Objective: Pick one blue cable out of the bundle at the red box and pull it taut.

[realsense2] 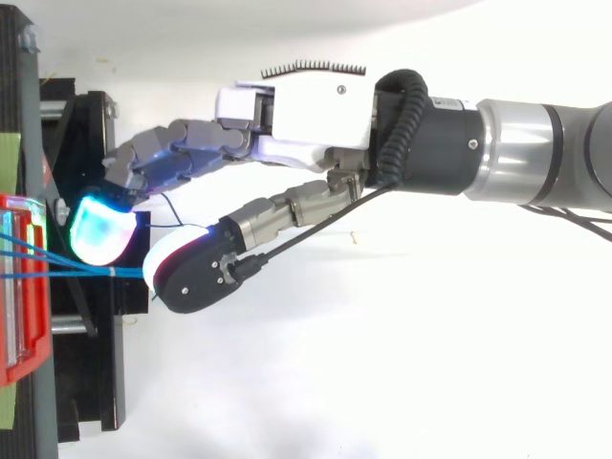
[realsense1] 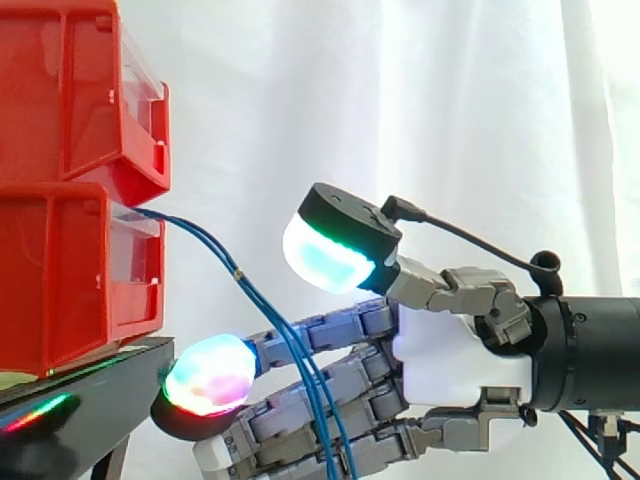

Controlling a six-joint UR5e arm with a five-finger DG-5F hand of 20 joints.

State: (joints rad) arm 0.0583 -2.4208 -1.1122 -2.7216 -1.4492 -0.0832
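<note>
Just ahead of the hand's (realsense1: 450,350) thumb (realsense1: 340,245) and at about its height, the blue cables (realsense1: 215,250) come out of the front of the lower red box (realsense1: 60,270). They arc down and cross the outstretched fingers (realsense1: 320,330) on the side facing the side camera. The hand is open: the fingers reach almost straight toward the box, and the thumb stands well above them with a wide gap between. Nothing is pinched. From above, the strands (realsense2: 48,260) run from the box (realsense2: 19,287) and draw together close beside the thumb's pad. I cannot tell whether they touch any finger.

My reading is that the grasp has not yet been made.

- **Taking too many:** The strands lie so close together where they pass the fingers that a plain close may catch two or three instead of one.
- **Missing the cable:** The cables seem to lie beside the fingers, not between fingers and thumb, so the thumb may come down on bare fingers.
- **Slipping:** The pads are thick and rounded, and a thin cable could roll off them once pulled.
- **Moving the boxes:** A second red box (realsense1: 70,90) sits on the lower one, and both rest on the black stand (realsense1: 90,390). A hard tug could drag or tip the stack.
</note>
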